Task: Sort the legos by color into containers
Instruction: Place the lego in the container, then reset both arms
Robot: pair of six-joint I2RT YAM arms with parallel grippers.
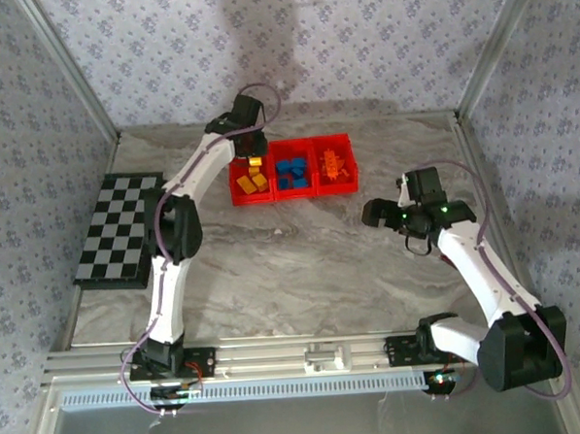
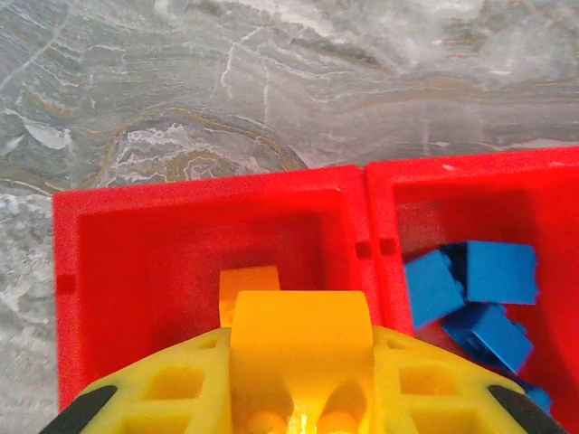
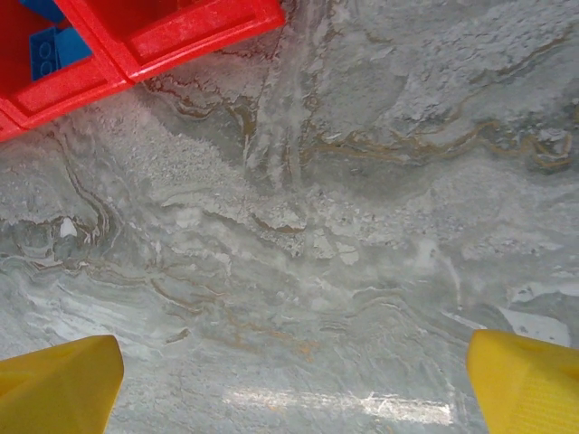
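Three red bins (image 1: 274, 194) stand joined in a row on the table (image 1: 302, 265), near the middle of its far edge. The left bin (image 1: 236, 189) holds several yellow bricks (image 1: 253, 183), lying toward its near side. The middle bin (image 1: 295, 195) holds a heap of blue bricks (image 1: 290, 170). The right bin (image 1: 338, 189) holds the orange bricks (image 1: 334, 164). Each color lies in its own bin.

The left gripper (image 1: 253, 153) hangs over the far half of the left bin, clamped on one yellow brick (image 2: 300, 336). From the left wrist camera this brick sits squeezed between the two yellow fingers (image 2: 172, 398), above the bin's red floor and not touching it. Just beyond it another yellow brick lies flat on that floor. Across the dividing wall, the blue bricks are piled against the near side of the middle bin.

The right gripper (image 3: 294, 389) hovers over bare table, off the right end of the row and nearer the table's right edge. Its jaws are spread wide with nothing between them. Its wrist camera catches a corner of the bins at the upper left, with blue bricks inside.

A black-and-white checkered board (image 1: 120, 229) lies flat along the table's left edge, well apart from the bins.
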